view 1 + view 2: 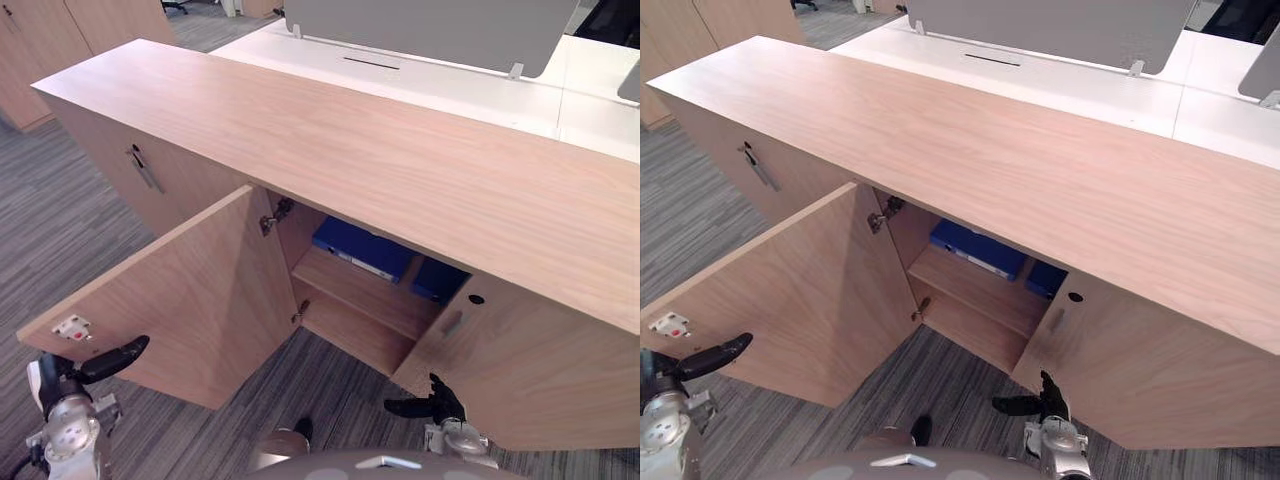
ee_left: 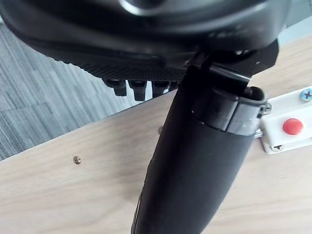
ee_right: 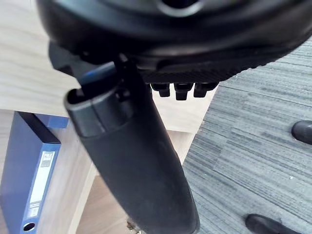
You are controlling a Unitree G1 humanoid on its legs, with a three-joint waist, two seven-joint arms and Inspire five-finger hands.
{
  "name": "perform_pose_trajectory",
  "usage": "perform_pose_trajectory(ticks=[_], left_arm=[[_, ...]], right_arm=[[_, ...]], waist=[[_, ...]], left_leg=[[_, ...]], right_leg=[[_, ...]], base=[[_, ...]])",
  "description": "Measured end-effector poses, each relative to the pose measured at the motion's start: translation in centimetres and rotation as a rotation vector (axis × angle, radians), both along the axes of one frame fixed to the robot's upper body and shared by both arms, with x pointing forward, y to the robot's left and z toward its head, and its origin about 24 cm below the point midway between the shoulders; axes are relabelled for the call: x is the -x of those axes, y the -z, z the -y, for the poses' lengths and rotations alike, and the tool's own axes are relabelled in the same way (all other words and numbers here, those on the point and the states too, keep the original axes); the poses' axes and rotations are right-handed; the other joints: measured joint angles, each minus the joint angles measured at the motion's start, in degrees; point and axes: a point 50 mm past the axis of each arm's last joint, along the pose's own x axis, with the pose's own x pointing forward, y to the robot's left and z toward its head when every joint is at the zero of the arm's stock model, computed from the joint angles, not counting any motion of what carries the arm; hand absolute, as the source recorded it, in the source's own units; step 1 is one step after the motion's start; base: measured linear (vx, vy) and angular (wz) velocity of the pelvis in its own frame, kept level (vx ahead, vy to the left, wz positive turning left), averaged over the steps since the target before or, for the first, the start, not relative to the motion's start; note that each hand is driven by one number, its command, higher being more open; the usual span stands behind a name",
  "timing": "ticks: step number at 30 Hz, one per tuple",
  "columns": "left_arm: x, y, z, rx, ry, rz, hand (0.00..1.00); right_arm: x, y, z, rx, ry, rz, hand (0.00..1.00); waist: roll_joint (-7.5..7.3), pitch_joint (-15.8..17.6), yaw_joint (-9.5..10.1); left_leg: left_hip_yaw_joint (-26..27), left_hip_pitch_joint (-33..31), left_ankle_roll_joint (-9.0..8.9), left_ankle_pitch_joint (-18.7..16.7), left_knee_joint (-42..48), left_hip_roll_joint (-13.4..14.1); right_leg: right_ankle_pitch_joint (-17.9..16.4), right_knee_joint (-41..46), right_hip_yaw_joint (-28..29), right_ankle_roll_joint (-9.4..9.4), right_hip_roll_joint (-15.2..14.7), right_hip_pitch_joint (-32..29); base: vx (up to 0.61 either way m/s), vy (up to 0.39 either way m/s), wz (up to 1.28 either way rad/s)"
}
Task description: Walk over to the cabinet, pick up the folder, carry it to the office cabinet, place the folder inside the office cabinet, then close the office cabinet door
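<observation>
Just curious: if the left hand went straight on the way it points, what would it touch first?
The left hand would probably meet the open door on its inner face, by the white catch; the depth is unclear.

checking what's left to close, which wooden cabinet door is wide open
The light wooden door by the left hand, swung out over the grey carpet; the far-left door is shut.
</observation>
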Motion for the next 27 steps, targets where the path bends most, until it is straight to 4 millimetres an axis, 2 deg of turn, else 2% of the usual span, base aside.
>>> perform_pose_trajectory(ticks=[8, 13, 20, 24, 26, 27], left_arm=[[-0.2, 1.1, 1.7, 0.082, -0.008, 0.054, 1.0], [-0.4, 1.8, 2.8, 0.12, 0.004, 0.061, 1.0], [-0.7, 2.2, 3.6, 0.157, 0.019, 0.073, 1.0], [-0.6, 3.1, 4.9, 0.191, 0.043, 0.051, 1.0], [-0.8, 3.7, 6.0, 0.217, 0.061, 0.046, 1.0], [-0.7, 4.0, 6.5, 0.232, 0.072, 0.037, 1.0]], right_arm=[[0.0, 0.1, -0.7, -0.007, -0.053, -0.013, 1.0], [-0.3, 0.1, -1.2, -0.007, -0.095, -0.009, 1.0], [-0.9, -0.1, -1.4, 0.002, -0.133, 0.001, 1.0], [-0.9, -0.2, -0.7, 0.02, -0.138, 0.0, 1.0], [-1.2, -0.3, -0.3, 0.033, -0.138, 0.007, 1.0], [-1.5, -0.4, -0.2, 0.036, -0.138, 0.012, 1.0]], waist=[[0.58, 0.2, -0.02], [1.53, 0.4, -0.01], [2.15, 0.4, -0.06], [3.27, 0.7, -0.59], [4.22, 0.9, -0.66], [4.19, 0.9, -0.87]], left_leg=[[0.8, 0.5, -0.21, 1.8, -1.8, 0.4], [0.8, 0.2, -0.34, 2.5, -1.8, 0.6], [1.1, -0.5, -0.81, 3.1, -1.5, 1.2], [1.8, -1.3, -0.86, 3.0, -0.2, 1.4], [3.0, -3.5, -0.88, 2.8, 1.2, 1.4], [5.7, -5.4, -0.99, 1.8, 2.6, 1.2]], right_leg=[[1.3, -0.4, 1.5, 0.46, 0.5, -0.6], [1.8, -0.4, 2.1, 0.42, 0.8, -1.0], [2.0, 0.4, 3.5, 0.21, 1.4, -2.1], [2.0, 1.0, 4.7, 0.33, 1.7, -2.6], [1.9, 2.3, 5.2, 0.45, 1.6, -4.8], [1.8, 2.5, 6.1, 0.34, 0.9, -6.5]], base=[[-0.05, 0.011, -0.05], [-0.04, -0.003, 0.0], [-0.05, -0.008, -0.02], [-0.08, -0.007, 0.01], [-0.1, 0.022, 0.04], [-0.08, 0.042, 0.0]])
